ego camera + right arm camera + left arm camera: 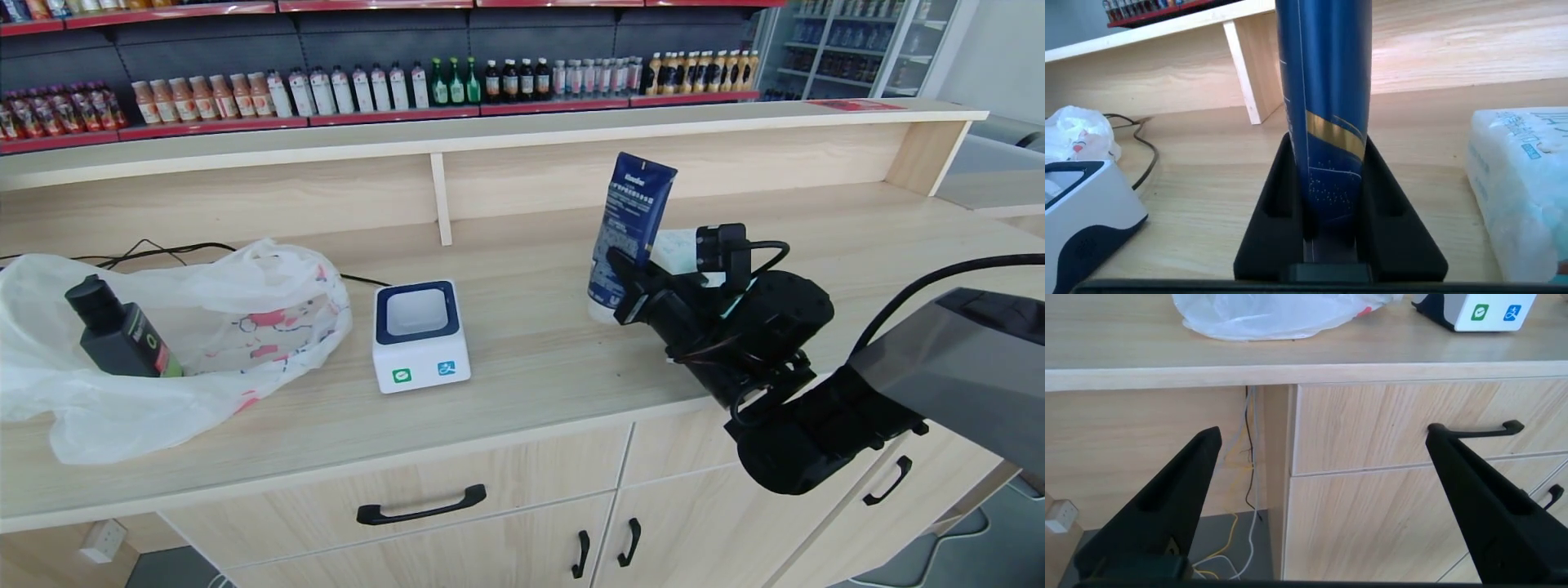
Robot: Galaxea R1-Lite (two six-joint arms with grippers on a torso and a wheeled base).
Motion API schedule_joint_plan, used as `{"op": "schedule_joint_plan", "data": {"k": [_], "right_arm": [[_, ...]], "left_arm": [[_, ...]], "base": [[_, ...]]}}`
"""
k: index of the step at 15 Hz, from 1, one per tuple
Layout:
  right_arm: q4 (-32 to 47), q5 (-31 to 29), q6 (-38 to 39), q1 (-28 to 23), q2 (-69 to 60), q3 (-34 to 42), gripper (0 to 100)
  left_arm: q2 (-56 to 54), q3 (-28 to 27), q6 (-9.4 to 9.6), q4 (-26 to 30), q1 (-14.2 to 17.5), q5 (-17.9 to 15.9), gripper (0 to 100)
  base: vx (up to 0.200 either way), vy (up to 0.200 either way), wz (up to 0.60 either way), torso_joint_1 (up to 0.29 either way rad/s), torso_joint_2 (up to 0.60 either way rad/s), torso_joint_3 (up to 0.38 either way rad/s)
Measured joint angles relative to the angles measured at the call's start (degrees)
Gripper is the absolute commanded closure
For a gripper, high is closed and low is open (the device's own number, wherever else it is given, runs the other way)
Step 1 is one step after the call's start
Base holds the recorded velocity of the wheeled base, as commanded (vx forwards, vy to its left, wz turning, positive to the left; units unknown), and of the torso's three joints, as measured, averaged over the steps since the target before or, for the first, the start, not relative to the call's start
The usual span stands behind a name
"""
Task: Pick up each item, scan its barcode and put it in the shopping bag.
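At the checkout counter (531,376), your right gripper (624,286) clamps the blue tube (633,220); your left gripper (1323,433) gapes wide. Scanning looks next: turn its barcode toward the scanner (420,335).

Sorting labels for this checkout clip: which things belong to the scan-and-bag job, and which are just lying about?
Job: blue tube in the right claw; scanner; shopping bag; dark bottle inside it; white soft pack.
Lying about: shelf bottles; cupboard handles.

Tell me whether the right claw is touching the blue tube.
Touching. In the right wrist view, the right claw has its fingers pressed against both sides of the blue tube, no gap.
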Motion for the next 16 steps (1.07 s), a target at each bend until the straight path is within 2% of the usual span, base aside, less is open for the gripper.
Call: {"op": "schedule_joint_plan", "data": {"k": [5,13,14,16], "right_arm": [[-0.24,-0.06,-0.74,0.22,-1.26,0.17,100],[-1.56,-0.09,-2.27,0.26,-1.15,6.84,100],[-1.51,-0.05,-2.27,0.26,-1.12,6.84,0],[-0.77,-0.05,-2.22,0.26,-0.77,6.34,0]], "left_arm": [[0.0,0.0,-0.07,0.02,0.0,0.0,0],[0.0,0.0,-0.13,0.02,0.0,0.0,0],[0.0,0.0,-0.13,0.0,0.0,0.0,0],[0.0,0.0,-0.16,0.0,0.0,0.0,0]], "base": [[0.0,0.0,0.0,0.0,0.0,0.0],[0.0,0.0,0.0,0.0,0.0,0.0],[0.0,0.0,0.0,0.0,0.0,0.0],[0.0,0.0,0.0,0.0,0.0,0.0]]}}
